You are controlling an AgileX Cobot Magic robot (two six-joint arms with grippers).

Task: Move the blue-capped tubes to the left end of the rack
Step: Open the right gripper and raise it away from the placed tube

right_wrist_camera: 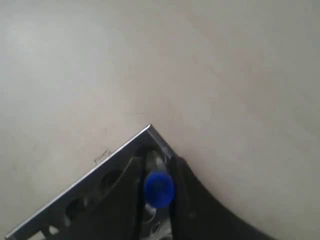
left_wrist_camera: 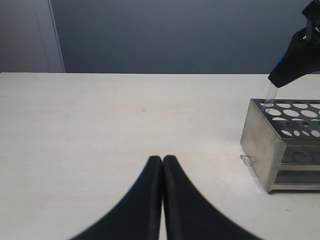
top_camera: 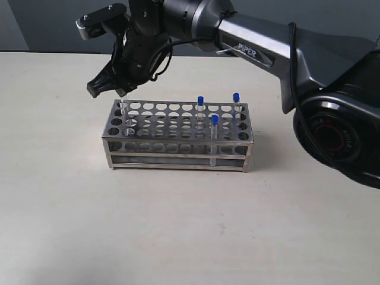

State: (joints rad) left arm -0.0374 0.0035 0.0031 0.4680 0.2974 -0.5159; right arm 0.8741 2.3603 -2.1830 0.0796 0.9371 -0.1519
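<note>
The silvery metal rack [top_camera: 178,155] stands mid-table. Three blue-capped tubes [top_camera: 201,107] [top_camera: 236,102] [top_camera: 214,127] stand upright in its right half. My right gripper [top_camera: 113,89] reaches across to the rack's left end and is shut on a fourth blue-capped tube [top_camera: 123,105]. That tube's lower end meets the far left corner hole. The right wrist view looks down on the tube's blue cap [right_wrist_camera: 159,188] between the black fingers of the right gripper [right_wrist_camera: 158,161], over the rack corner [right_wrist_camera: 100,172]. My left gripper [left_wrist_camera: 162,159] is shut and empty, low over the table, well off the rack [left_wrist_camera: 262,145].
The right arm's black links [top_camera: 261,53] stretch from the base [top_camera: 338,133] at the right, passing above the rack's far side. Bare beige table [top_camera: 178,231] lies all round the rack; a grey wall [left_wrist_camera: 175,35] stands behind.
</note>
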